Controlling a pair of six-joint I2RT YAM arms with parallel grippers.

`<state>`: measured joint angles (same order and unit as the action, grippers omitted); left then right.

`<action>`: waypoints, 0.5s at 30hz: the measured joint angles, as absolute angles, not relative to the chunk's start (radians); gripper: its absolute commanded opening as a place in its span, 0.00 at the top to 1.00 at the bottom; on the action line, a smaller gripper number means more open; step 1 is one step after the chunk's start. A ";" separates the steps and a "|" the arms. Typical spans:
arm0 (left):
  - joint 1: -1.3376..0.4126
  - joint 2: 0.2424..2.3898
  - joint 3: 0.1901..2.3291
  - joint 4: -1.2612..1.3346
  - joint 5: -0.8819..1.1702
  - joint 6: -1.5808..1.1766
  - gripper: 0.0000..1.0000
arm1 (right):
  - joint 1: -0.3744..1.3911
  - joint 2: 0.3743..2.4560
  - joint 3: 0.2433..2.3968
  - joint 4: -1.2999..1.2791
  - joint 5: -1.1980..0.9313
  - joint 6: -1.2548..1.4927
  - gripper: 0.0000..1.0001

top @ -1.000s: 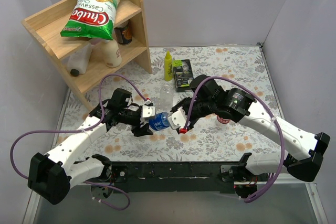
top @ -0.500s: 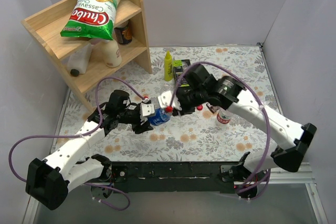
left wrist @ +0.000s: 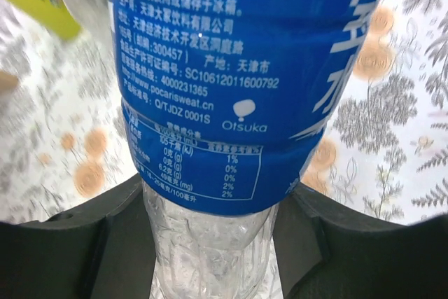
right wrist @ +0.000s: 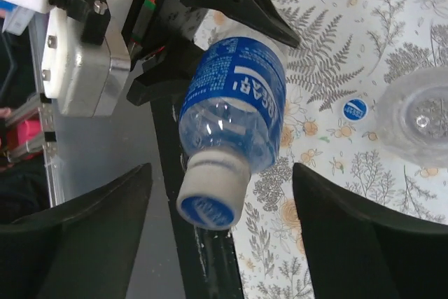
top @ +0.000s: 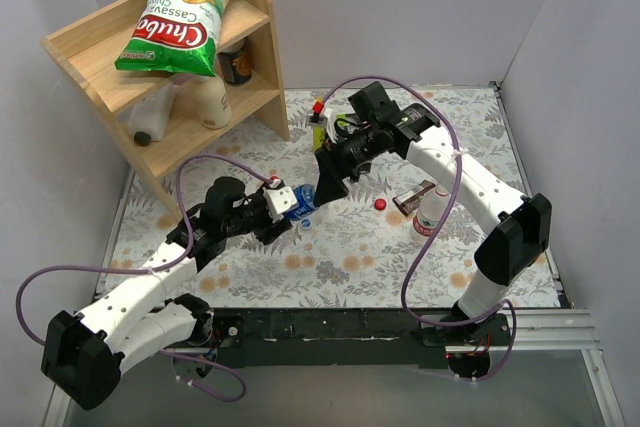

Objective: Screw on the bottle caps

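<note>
My left gripper (left wrist: 210, 246) is shut on the lower body of the blue-labelled bottle (left wrist: 245, 68), which it holds tilted above the table (top: 293, 202). A blue-topped cap (right wrist: 210, 197) sits on that bottle's neck. My right gripper (right wrist: 222, 173) stands open, with one finger on each side of the cap and touching neither it nor the bottle. In the top view the right gripper (top: 328, 179) hangs just behind the bottle's mouth. A loose blue cap (right wrist: 355, 108) lies beside the unlabelled bottle (right wrist: 420, 120). A red cap (top: 380, 204) lies near the red-and-white-labelled bottle (top: 430, 215).
A wooden shelf (top: 255, 57) at the back left carries a chips bag (top: 180, 17) and cream-white bottles. A yellow squeeze bottle (top: 320, 129) stands just behind the right gripper. Walls close in the floral table (top: 470, 127) at the back and on both sides.
The right gripper has opened, let go of the cap and swung toward the back of the table. The left arm has carried the blue-labelled bottle a little farther back.
</note>
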<state>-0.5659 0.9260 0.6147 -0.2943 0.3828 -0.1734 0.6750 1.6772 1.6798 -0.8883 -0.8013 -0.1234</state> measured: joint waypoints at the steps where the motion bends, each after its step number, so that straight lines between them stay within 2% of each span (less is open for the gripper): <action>1: -0.569 0.923 0.618 -0.268 0.392 -0.172 1.00 | 0.680 1.687 1.701 -0.897 -0.815 -0.135 0.09; 6: -0.572 0.899 0.632 -0.290 0.478 -0.097 1.00 | 0.688 1.671 1.852 -1.013 -0.806 -0.320 0.07; 9: -0.573 0.901 0.643 -0.366 0.549 -0.024 1.00 | 0.687 1.595 1.866 -1.046 -0.776 -0.461 0.07; 13: -0.573 0.953 0.689 -0.491 0.642 0.051 1.00 | 0.699 1.418 1.744 -1.057 -0.745 -0.727 0.13; 15: -0.574 0.998 0.722 -0.542 0.682 0.077 1.00 | 0.750 1.285 1.586 -1.020 -0.693 -0.858 0.22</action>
